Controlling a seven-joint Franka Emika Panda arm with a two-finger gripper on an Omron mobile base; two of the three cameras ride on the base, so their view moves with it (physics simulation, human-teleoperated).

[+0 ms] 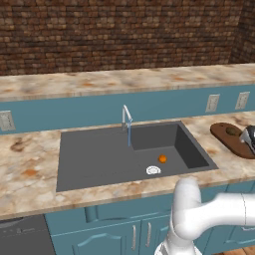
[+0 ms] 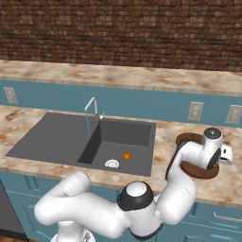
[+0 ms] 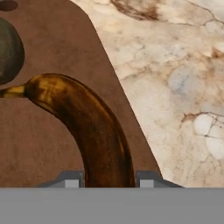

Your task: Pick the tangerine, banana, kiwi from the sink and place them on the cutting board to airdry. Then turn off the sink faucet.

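Closest in, the pincer [image 3: 109,181] hangs low over the dark brown wooden cutting board with rounded ends [image 3: 52,140], its two small finger tips [image 3: 72,181] standing on either side of the curved, dark brown banana with an orange-brown tinge [image 3: 87,127]. The tips sit just beside the fruit's lower end, but whether they press it or stand free of it cannot be told. The banana lies on the board, arching in the hand view from 6 o'clock up toward 10 o'clock, where its yellowish stem points. Near that stem, at 10 o'clock, the olive-brown oval kiwi [image 3: 8,50] also rests on the board, apart from the banana. Beige marbled counter [image 3: 175,87] lies along the board's edge at 2 o'clock.

Farther off in the left base view, the large dark grey rectangular sink [image 1: 99,159] sits at 9 o'clock of the board. The small bright orange tangerine [image 1: 163,159] lies on the basin floor, just at 1 o'clock of the white round drain [image 1: 153,170]. At the sink's far rim, 12 o'clock of the drain, the thin silver faucet with a bent spout [image 1: 126,117] drops a thin blue water stream [image 1: 129,134] into the basin.
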